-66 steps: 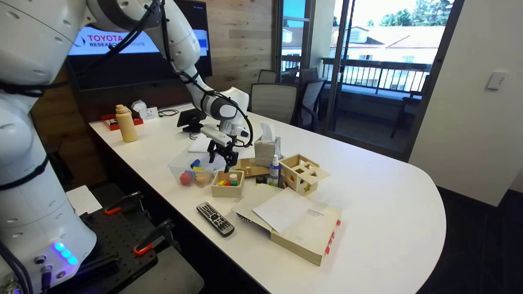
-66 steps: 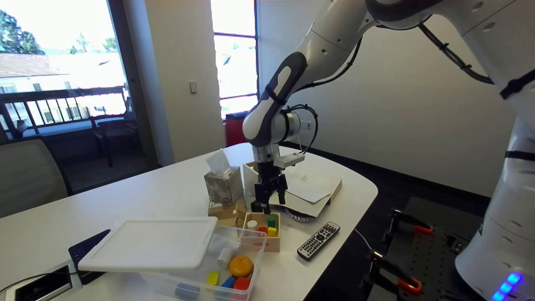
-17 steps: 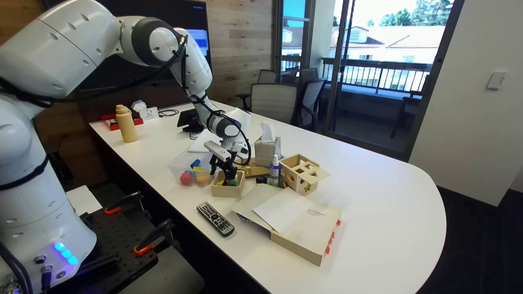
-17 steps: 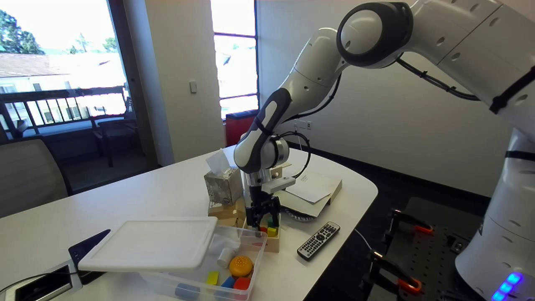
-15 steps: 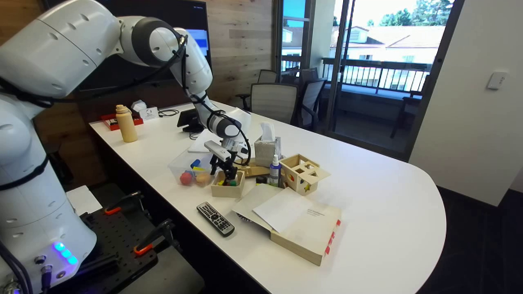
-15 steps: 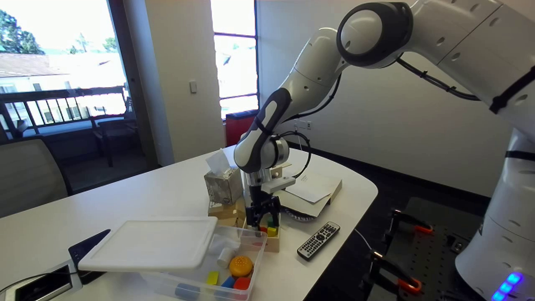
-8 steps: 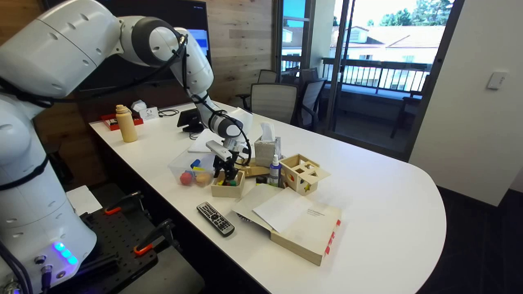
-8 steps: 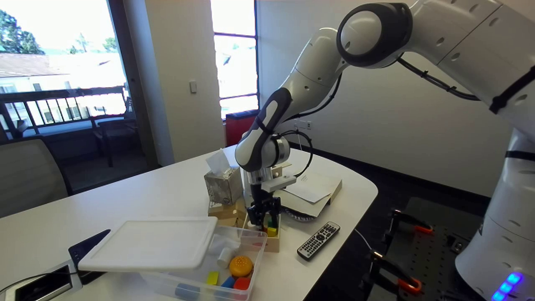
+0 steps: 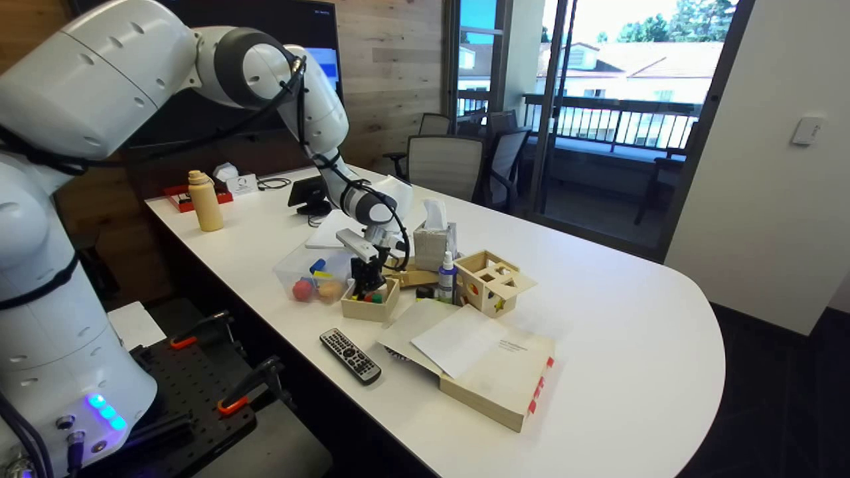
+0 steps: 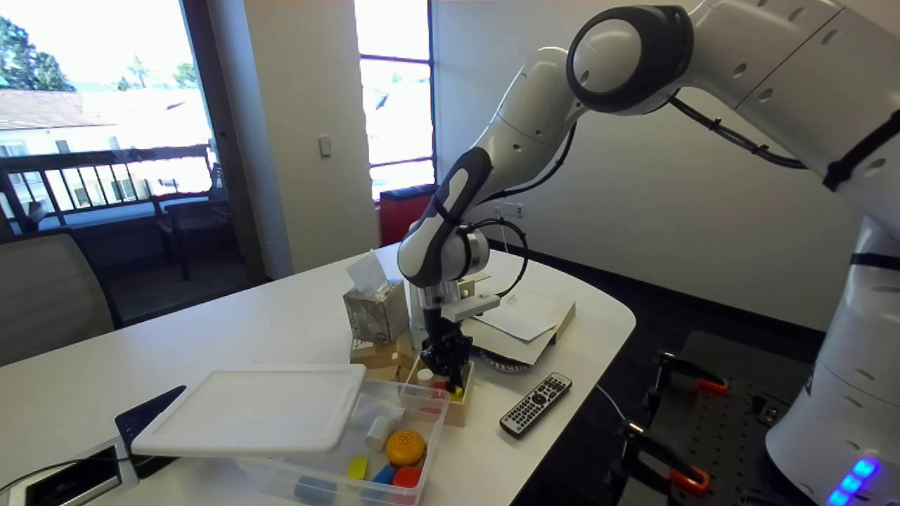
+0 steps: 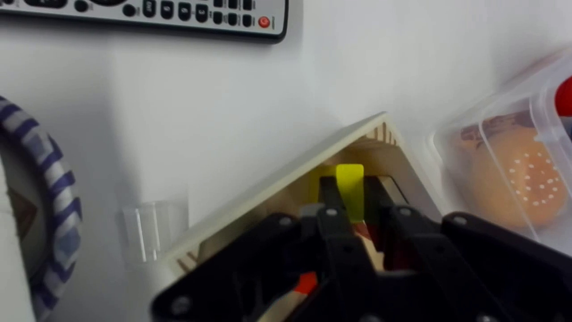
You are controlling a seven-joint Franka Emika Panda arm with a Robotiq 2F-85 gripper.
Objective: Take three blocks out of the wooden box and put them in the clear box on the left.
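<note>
My gripper reaches down into the small wooden box, its fingers pressed on both sides of a yellow block. A red block shows under the fingers in the wrist view. A green block lies in the same box, and a white block stands there too; the gripper hides part of the contents. Beside the wooden box, the clear box holds a yellow block, a red piece, blue pieces, a white cylinder and a round orange bun.
A white lid lies across part of the clear box. Around the wooden box are a remote, a thick book with papers, a spray bottle, a tissue box and a wooden cube with cut-outs.
From above the wooden box, my gripper has come down into it. During the last second its fingers have come together onto the yellow block, and the wooden box has turned slightly.
</note>
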